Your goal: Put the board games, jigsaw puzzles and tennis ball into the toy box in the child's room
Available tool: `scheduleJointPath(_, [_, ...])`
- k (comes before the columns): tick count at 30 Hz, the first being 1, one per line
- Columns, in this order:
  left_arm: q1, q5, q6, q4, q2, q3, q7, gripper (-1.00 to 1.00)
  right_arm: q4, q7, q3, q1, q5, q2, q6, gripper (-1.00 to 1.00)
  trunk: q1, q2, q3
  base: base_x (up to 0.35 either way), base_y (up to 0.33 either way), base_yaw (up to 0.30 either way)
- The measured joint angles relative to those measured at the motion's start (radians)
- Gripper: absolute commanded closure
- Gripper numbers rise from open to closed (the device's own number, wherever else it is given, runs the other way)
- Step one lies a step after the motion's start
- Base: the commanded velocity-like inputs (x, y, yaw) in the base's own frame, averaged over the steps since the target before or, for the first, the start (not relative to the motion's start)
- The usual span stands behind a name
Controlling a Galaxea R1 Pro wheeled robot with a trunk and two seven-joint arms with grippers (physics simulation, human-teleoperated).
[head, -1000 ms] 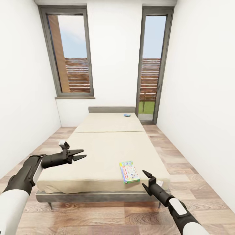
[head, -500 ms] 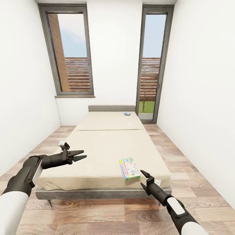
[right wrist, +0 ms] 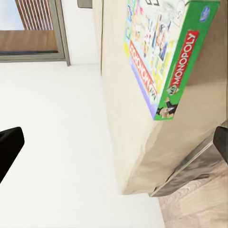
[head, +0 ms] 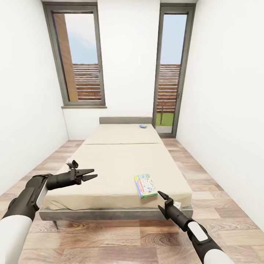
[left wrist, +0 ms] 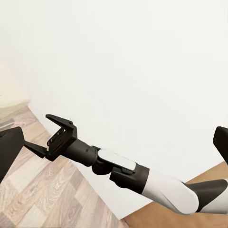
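Head view shows the bed (head: 117, 161) running lengthwise away from the robot, with the multicolour game box (head: 145, 185) lying flat near its foot corner, long axis along the bed. A small blue game box (head: 142, 127) sits far up by the headboard, probably beyond reach. The right hand (head: 162, 199), spread and empty, hangs just beside the near box; the left hand (head: 89, 174), also spread, is well apart from it.

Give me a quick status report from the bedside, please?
Left tool open, empty, in front of the bed's foot. Right tool open, just short of the Monopoly box at the bed's near corner. Small blue game by the headboard. Nothing between.
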Motion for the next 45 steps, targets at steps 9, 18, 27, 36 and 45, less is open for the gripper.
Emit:
scheduleJointPath(9, [0.056,0.0,0.018,-0.178,0.001,-0.002,0.0,-1.0,0.0,0.0,0.0,0.0,0.0,-0.001,0.0,-1.0,0.034,-0.063,-0.028,0.0,0.0,0.0])
scheduleJointPath(18, [0.18,0.066,0.041,-0.474,0.005,0.007,0.0,-1.0,0.0,0.002,0.0,0.0,0.0,-0.001,0.002,-1.0,0.042,-0.077,-0.035,0.0,0.0,0.0])
scheduleJointPath(27, [0.204,0.127,0.041,-0.488,0.007,0.009,0.0,-1.0,-0.001,0.002,0.0,0.0,0.0,-0.002,0.002,-1.0,0.042,-0.077,-0.035,0.002,0.001,0.0])
scheduleJointPath(36, [0.207,0.131,0.041,-0.489,0.005,0.008,0.0,-1.0,-0.001,0.001,0.0,0.0,0.0,-0.002,0.002,-1.0,0.042,-0.077,-0.035,0.08,0.061,0.0])
scheduleJointPath(45, [0.207,0.13,0.04,-0.489,0.003,0.006,0.0,-1.0,-0.001,0.001,0.0,0.0,0.0,-0.001,0.002,-1.0,0.042,-0.077,-0.035,0.111,0.08,0.0])
